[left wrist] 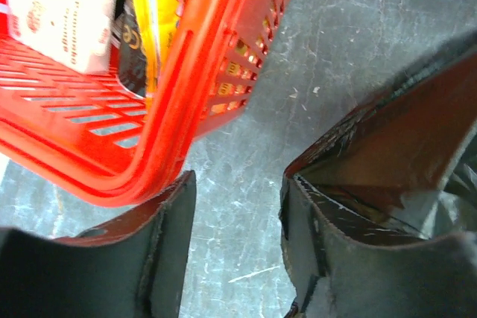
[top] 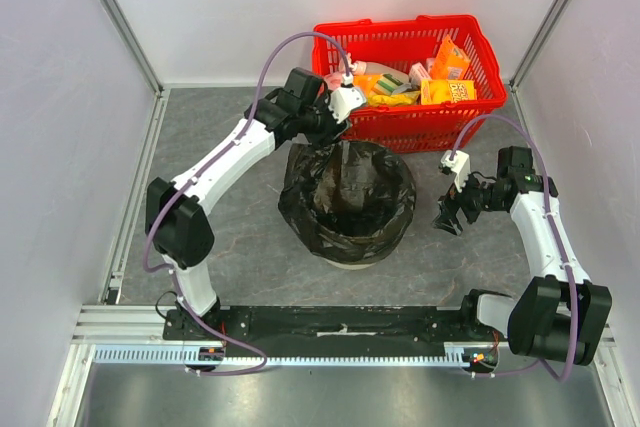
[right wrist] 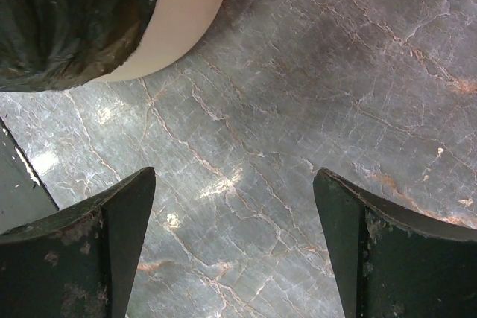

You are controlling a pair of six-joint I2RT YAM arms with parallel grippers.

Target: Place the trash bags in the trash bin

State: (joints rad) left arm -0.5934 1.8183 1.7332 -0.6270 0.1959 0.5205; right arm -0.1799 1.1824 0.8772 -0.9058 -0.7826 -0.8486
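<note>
Apparently left gripper (top: 335, 135) touches trash bag (top: 300, 179) rim

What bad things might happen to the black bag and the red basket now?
1. The left gripper sits close beside the red basket, so it might bump it.
2. The trash bag looks stretched tight beside that gripper, so it might rip, or slip off the trash bin.

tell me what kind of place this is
Probably a robot test booth: plain white walls on metal posts, two arms bolted to a table, plus a red basket and a bag-lined bin.
</note>
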